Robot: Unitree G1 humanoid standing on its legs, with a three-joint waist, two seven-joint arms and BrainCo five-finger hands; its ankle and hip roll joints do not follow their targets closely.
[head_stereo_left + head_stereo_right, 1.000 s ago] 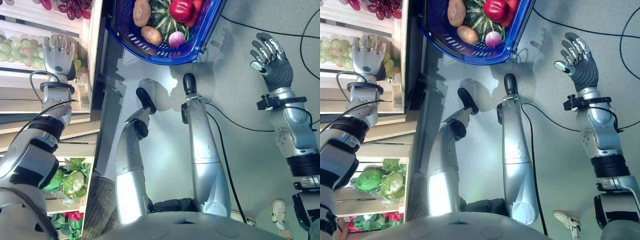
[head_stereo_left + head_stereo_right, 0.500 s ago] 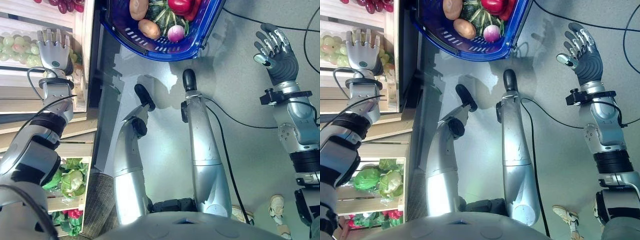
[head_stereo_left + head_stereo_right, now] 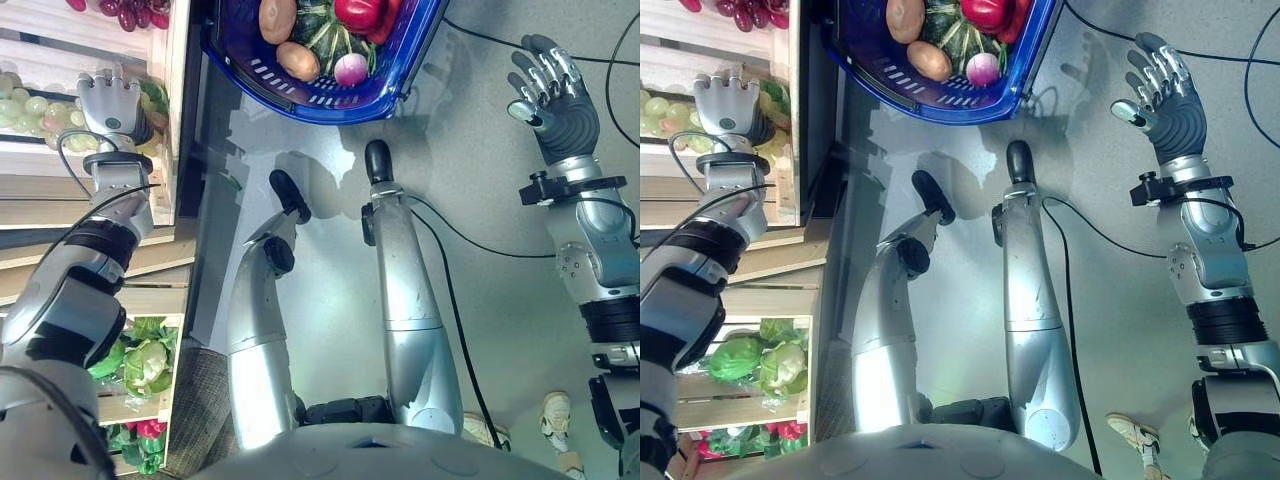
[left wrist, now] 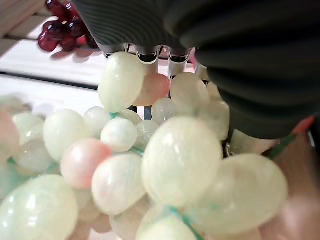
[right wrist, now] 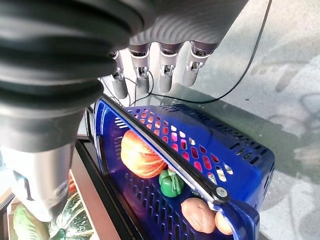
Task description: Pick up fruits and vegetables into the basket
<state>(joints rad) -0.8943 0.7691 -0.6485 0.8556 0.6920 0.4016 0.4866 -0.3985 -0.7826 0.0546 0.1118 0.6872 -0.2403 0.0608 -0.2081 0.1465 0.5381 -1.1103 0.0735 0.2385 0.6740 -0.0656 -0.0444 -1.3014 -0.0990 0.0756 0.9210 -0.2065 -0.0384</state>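
Note:
My left hand [image 3: 110, 100] reaches into a wooden crate [image 3: 165, 150] at the left and its fingers curl down over a bunch of pale green grapes [image 3: 30, 95]. In the left wrist view the grapes [image 4: 180, 160] press close against the hand, with its fingers [image 4: 145, 55] partly behind them. The blue basket [image 3: 400, 80] stands on the floor ahead and holds potatoes [image 3: 300, 62], a red pepper [image 3: 362, 12], a green squash [image 3: 325, 30] and a pink radish [image 3: 351, 68]. My right hand [image 3: 555, 95] hangs open over the floor to the basket's right, holding nothing.
Red grapes [image 3: 120, 12] lie in the compartment beyond the green ones. A lower crate holds leafy greens [image 3: 140, 360] and red produce [image 3: 140, 432]. A person's shoe [image 3: 555, 420] stands at the lower right. The right wrist view shows the basket's rim [image 5: 240, 160].
The left hand's fingers, straight before, have curled down onto the green grapes. The right hand has moved slightly and stays open.

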